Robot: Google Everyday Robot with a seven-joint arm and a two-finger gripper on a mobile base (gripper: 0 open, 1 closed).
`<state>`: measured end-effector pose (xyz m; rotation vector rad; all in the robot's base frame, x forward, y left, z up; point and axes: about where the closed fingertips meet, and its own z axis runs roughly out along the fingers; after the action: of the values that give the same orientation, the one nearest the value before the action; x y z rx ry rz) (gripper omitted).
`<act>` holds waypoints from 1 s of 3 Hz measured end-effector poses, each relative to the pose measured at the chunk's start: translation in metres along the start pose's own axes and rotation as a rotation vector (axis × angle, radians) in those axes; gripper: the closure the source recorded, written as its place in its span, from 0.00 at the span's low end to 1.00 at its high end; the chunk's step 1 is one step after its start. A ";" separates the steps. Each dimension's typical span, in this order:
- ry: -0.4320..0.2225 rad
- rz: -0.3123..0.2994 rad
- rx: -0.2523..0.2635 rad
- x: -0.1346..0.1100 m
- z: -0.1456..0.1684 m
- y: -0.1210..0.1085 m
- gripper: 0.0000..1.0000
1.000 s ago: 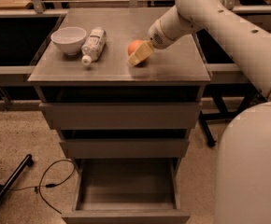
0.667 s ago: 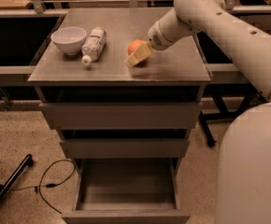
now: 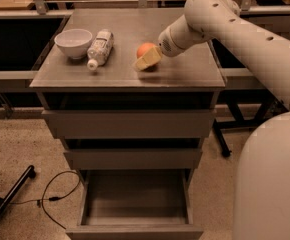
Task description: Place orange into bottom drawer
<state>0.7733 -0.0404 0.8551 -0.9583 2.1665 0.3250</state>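
Note:
The orange [image 3: 144, 48] rests on the grey cabinet top [image 3: 185, 69], right of its middle. My gripper [image 3: 146, 60] reaches in from the right and is down at the orange, its pale tip lying across the fruit's front and covering the lower part. The orange still looks seated on the surface. Below, the bottom drawer [image 3: 135, 231] is pulled out towards the camera, and its shallow grey interior has nothing in it. The two drawers above it are pushed in.
A white bowl [image 3: 73, 42] and a plastic bottle [image 3: 99, 48] lying on its side occupy the left of the cabinet top. A black cable [image 3: 55, 196] and a black leg [image 3: 10, 199] lie on the floor at left. My arm and base fill the right side.

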 end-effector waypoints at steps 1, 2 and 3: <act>-0.016 0.015 0.010 0.000 0.000 -0.001 0.18; -0.027 0.022 0.016 -0.001 -0.001 -0.001 0.42; -0.033 0.022 0.020 -0.002 -0.003 0.000 0.65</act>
<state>0.7732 -0.0407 0.8586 -0.9128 2.1474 0.3273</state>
